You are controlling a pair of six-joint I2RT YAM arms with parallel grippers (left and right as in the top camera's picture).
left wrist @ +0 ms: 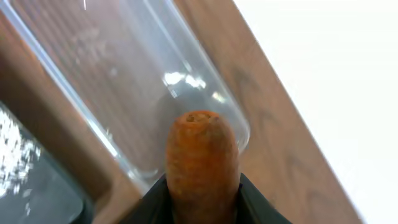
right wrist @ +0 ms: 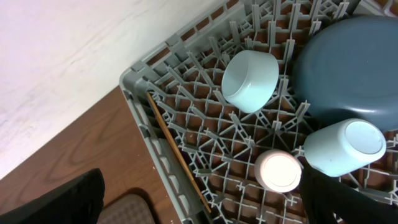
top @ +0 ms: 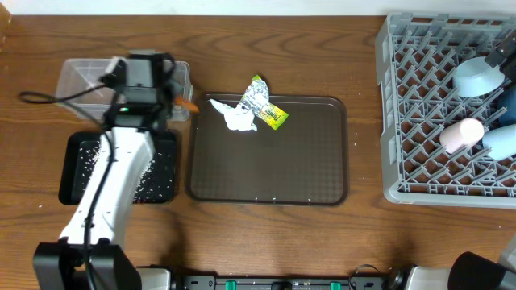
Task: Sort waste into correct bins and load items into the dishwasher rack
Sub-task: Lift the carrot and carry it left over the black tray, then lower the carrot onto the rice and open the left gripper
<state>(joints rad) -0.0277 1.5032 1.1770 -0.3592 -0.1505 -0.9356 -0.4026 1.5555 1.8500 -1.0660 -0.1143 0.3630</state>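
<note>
Gripped carrot (left wrist: pixel 202 163), blunt tip toward clear tub (left wrist: pixel 112 68)

I'm looking at a brown wooden table (top: pixel 363 242), grain running left to right, under even light. A pale strip (top: pixel 242 5) runs along the overhead frame's top edge. In the upper left of the right wrist view, a plain white surface (right wrist: pixel 62 56) lies beyond the table's edge. I cannot tell whether it is wall or floor.

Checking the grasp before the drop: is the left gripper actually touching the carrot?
Touching. The left wrist view shows the carrot wedged in the left gripper, its dark fingers pressed against both sides with no gap.
</note>
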